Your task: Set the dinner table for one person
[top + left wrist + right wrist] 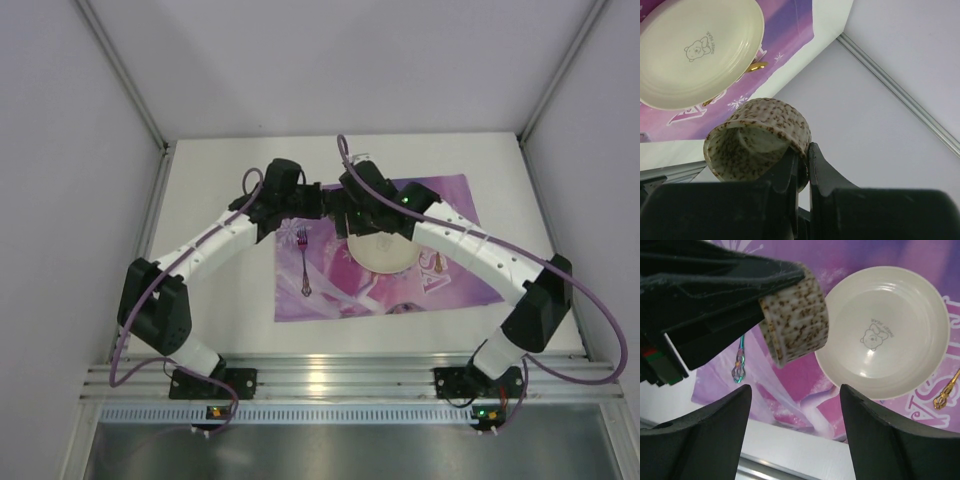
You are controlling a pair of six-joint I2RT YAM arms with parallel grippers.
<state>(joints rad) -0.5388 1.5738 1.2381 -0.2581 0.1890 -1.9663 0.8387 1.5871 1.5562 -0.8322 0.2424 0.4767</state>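
Observation:
My left gripper [807, 150] is shut on the rim of a brown-speckled cup [760, 135] and holds it in the air above the purple placemat [450, 205] on the white dinner table [215, 300]. In the right wrist view the cup [795, 320] hangs tilted beside a cream plate [885, 330] with a bear print. My right gripper [795, 390] is open and empty, just above and close to the cup. The plate [382, 252] lies in the middle of the placemat. A fork [303, 262] lies left of it. A gold utensil handle [947, 390] shows right of the plate.
Both wrists [340, 200] crowd together over the placemat's far edge. Grey walls enclose the table on three sides. A metal rail [330, 375] runs along the near edge by the arm bases.

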